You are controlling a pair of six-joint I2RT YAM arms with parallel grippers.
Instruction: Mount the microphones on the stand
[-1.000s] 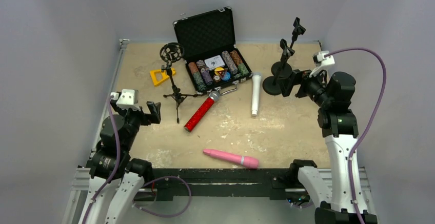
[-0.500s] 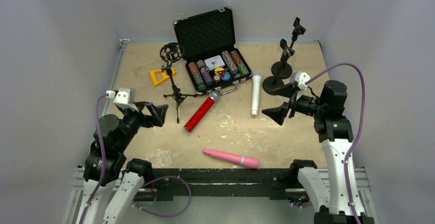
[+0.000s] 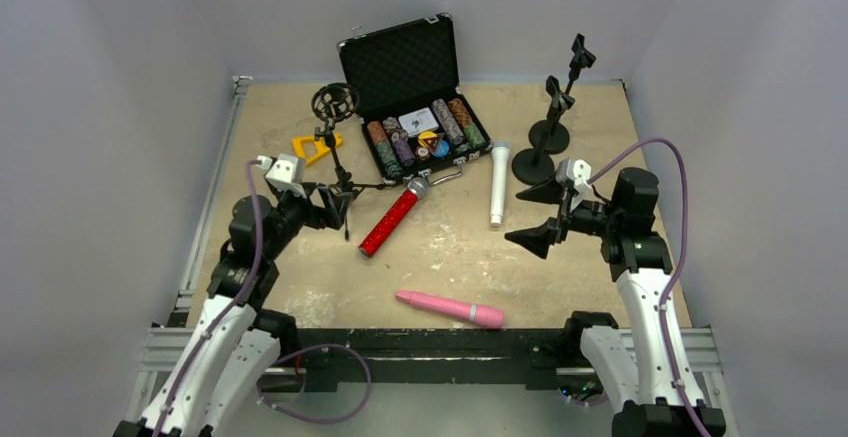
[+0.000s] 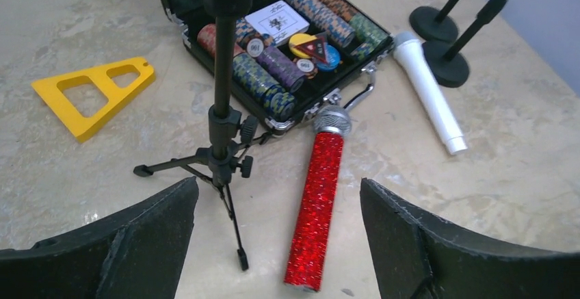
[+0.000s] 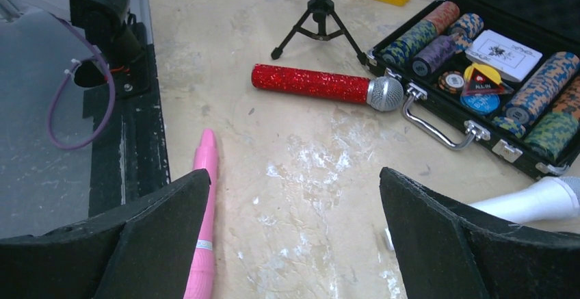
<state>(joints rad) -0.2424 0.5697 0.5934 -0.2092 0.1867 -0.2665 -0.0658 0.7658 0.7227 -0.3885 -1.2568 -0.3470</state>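
The glittery red microphone [image 3: 392, 217] lies on the table, its silver head by the case; it also shows in the left wrist view [image 4: 316, 210]. The white microphone [image 3: 497, 185] lies left of two round-base stands [image 3: 545, 127]. The pink microphone [image 3: 450, 309] lies near the front edge. A tripod stand [image 3: 338, 152] with a ring mount stands left of the red one. My left gripper [image 3: 333, 207] is open and empty, near the tripod's legs [image 4: 222, 169]. My right gripper [image 3: 513, 219] is open and empty, above bare table between the white and pink [image 5: 203, 224] microphones.
An open black case [image 3: 415, 107] of poker chips and cards sits at the back centre. A yellow triangular piece [image 3: 315, 147] lies left of the tripod. The black frame rail [image 3: 430, 342] runs along the front edge. Grey walls close the sides and back.
My left gripper has moved forward and right, up to the tripod and the red microphone. My right gripper has swung away from the round-base stands, left and nearer, jaws wide open.
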